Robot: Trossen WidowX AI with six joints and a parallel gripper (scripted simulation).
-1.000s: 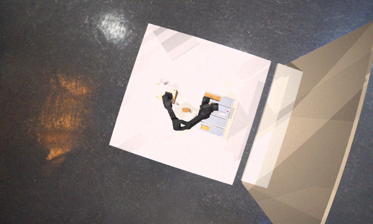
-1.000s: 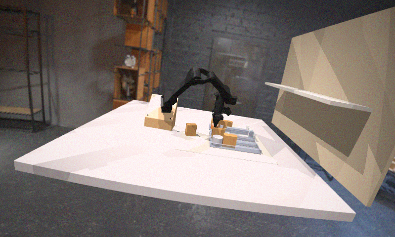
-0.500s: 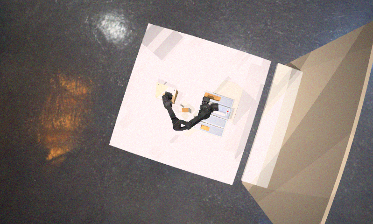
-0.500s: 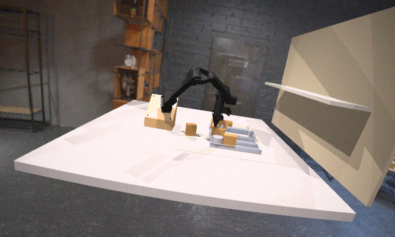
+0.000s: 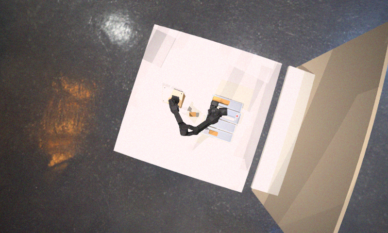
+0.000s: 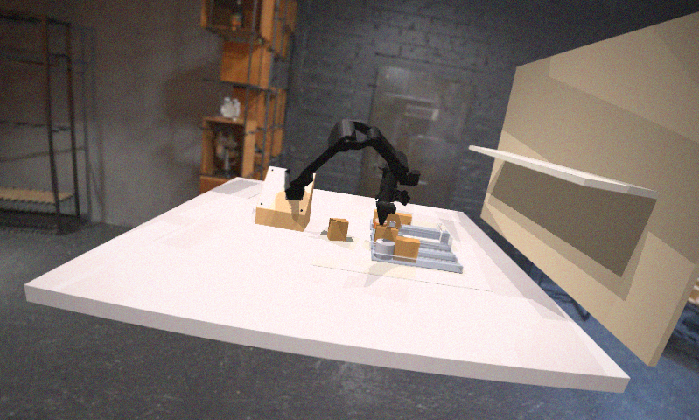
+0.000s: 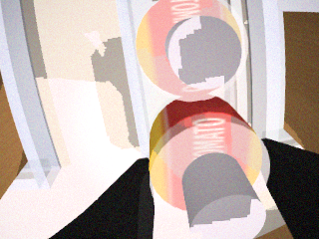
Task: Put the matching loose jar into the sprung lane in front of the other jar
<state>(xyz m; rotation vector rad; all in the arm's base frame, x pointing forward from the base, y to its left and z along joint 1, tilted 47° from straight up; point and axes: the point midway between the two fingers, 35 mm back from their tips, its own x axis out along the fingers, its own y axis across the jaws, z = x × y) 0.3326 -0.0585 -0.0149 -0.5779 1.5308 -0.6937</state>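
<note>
The held jar (image 7: 171,149) has a red and yellow label reading "TOMATO" and a grey lid. My gripper (image 7: 204,158) (image 6: 381,222) is shut on it, one black finger on each side. The matching jar (image 7: 154,50) stands directly behind it in the sprung lane (image 7: 131,75), very close or touching. The held jar shows more of its side than the one behind and looks slightly tilted. Its base is hidden, so I cannot tell whether it rests on the lane floor. The arm hides both jars in the top view. The pusher plate and this lane's front stop cannot be made out.
The rack has several side-by-side lanes. Orange boxes (image 5: 221,100) (image 6: 407,248) stand in other lanes, with a grey cylinder (image 6: 384,249) in the nearest one. A loose orange block (image 5: 193,114) (image 6: 338,229) stands on the table between the arm's base and the rack.
</note>
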